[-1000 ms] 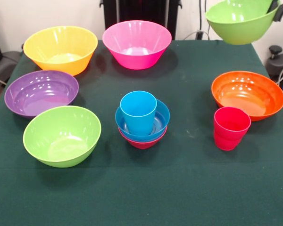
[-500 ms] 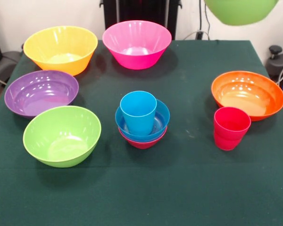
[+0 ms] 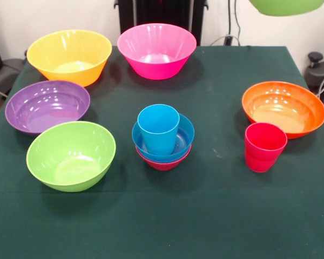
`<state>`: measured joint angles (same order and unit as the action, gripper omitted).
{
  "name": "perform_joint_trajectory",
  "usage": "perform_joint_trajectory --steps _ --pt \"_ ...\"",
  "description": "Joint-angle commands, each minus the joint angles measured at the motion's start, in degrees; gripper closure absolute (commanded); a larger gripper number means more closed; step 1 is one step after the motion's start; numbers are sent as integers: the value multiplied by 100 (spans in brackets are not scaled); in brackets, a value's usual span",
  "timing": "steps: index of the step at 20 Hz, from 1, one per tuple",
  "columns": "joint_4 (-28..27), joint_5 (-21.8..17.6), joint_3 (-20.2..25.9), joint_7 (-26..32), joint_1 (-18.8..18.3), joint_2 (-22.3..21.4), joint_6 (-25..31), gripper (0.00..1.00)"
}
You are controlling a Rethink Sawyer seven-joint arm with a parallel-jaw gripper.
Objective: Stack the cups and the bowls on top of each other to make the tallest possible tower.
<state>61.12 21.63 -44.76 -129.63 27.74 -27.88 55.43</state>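
The tower stands mid-table: a light blue cup sits upright inside a small blue bowl, which nests on a small red bowl. To the right, a red-pink cup stands alone, just in front of the orange bowl. The yellow-orange bowl and pink bowl sit at the back. On the left are the purple bowl and a lime green bowl. The underside of a second lime green bowl hangs in the air at the top right edge. The gripper is out of view.
A dark green cloth covers the table. Black equipment and cables sit beyond the table's right rear corner. A dark chair or stand shows past the left edge.
The airborne lime green bowl has risen steadily, from almost fully visible to only its base showing. The dark gripper part at its rim has left the picture. Everything on the table is unmoved.
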Motion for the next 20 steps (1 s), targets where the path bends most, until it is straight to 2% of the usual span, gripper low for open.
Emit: perform_joint_trajectory --steps 1,9,20 --pt "-596 -472 494 -187 -234 562 397 100" --pt "-907 -488 655 137 -545 771 227 100" --pt "-762 -605 939 631 -876 809 -378 100"
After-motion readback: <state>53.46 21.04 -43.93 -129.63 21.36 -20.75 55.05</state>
